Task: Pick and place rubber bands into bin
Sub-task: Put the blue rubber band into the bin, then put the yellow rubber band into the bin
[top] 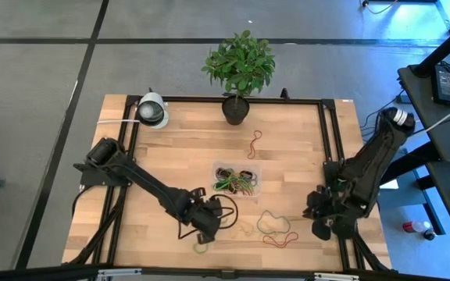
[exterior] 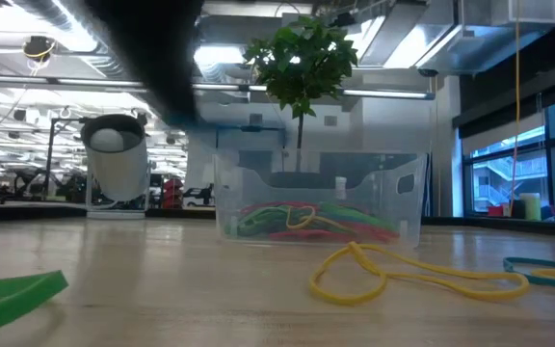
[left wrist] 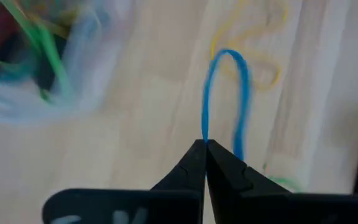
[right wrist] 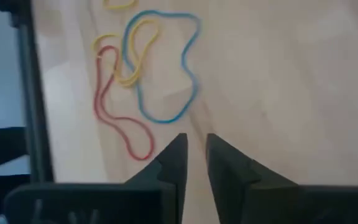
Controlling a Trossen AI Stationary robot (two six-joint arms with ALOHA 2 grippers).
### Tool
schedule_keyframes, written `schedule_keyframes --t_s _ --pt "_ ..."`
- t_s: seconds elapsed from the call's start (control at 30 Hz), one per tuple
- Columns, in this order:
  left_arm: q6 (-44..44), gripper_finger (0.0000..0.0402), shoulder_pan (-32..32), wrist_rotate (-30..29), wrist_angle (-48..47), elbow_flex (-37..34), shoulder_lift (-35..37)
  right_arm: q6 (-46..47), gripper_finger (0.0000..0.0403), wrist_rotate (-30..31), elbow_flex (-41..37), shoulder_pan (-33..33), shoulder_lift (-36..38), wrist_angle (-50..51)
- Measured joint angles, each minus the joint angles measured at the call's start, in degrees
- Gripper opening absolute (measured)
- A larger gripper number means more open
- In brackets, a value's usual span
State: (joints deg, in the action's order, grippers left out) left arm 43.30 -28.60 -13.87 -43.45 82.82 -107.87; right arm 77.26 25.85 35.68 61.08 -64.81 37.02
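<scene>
My left gripper (left wrist: 205, 144) is shut on a blue rubber band (left wrist: 227, 87), near the table's front and just short of the bin. It also shows in the high view (top: 216, 225). The bin (top: 237, 178) is a clear tray at mid-table holding a tangle of coloured bands (exterior: 306, 220). My right gripper (right wrist: 194, 140) hovers at the table's right edge (top: 319, 226), open by a narrow gap with nothing between its fingers. Ahead of it, blue (right wrist: 166, 68), yellow (right wrist: 135, 53) and red (right wrist: 120, 106) bands lie flat on the wood. My left gripper pinches the blue band between its two fingertips, on one strand (left wrist: 205, 132) at the end of the loop. The fingers slant steeply down from the table's left. The band stretches ahead of the tips as a long narrow loop. I cannot tell whether its far end touches the table.
Loose bands lie around the front of the table: green (top: 201, 248), yellow (exterior: 403, 275) and red (top: 280, 238), plus an orange one (top: 254, 143) beyond the bin. A potted plant (top: 237, 109) and a white lamp (top: 153, 111) stand at the far edge. A black frame rail (top: 336, 156) runs down the right.
</scene>
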Motion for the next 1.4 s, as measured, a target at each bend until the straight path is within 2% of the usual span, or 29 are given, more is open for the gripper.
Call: schedule_keyframes --t_s 0.13,0.3,0.5,0.77,0.87,1.1,1.3,1.4 --pt "-3.5 0.0002 2.4 -4.4 -3.5 7.2 0.1 0.4 0.0046 0.0 -7.2 1.2 3.3 -9.3" --pt "-10.6 0.0002 7.3 -8.8 -4.1 12.9 0.2 0.4 0.0036 0.2 -13.2 1.0 3.7 -18.8" --pt "-15.5 0.0002 15.9 -8.5 -4.4 13.4 0.0 0.2 0.0036 0.1 -16.5 1.0 3.7 -24.7" --pt "-19.0 0.0004 21.9 -1.2 -4.1 13.3 -5.0 0.1 0.0039 0.1 -16.5 1.0 3.5 -25.3" --pt "-18.5 0.0022 22.0 -1.0 -4.4 13.2 -7.2 0.1 0.0039 0.1 -16.5 1.0 3.5 -26.5" --pt "-14.8 0.0096 22.0 -1.2 -4.3 13.3 -8.4 0.1 0.0039 0.1 -16.5 1.0 3.5 -26.8" --pt "-11.5 0.0146 22.0 -0.9 -4.4 13.4 -6.6 0.1 0.0039 0.1 -16.5 1.0 3.5 -26.6" --pt "-10.4 0.0162 21.8 1.1 -4.7 13.5 -4.0 0.1 0.0039 0.2 -16.5 1.0 3.5 -26.6"
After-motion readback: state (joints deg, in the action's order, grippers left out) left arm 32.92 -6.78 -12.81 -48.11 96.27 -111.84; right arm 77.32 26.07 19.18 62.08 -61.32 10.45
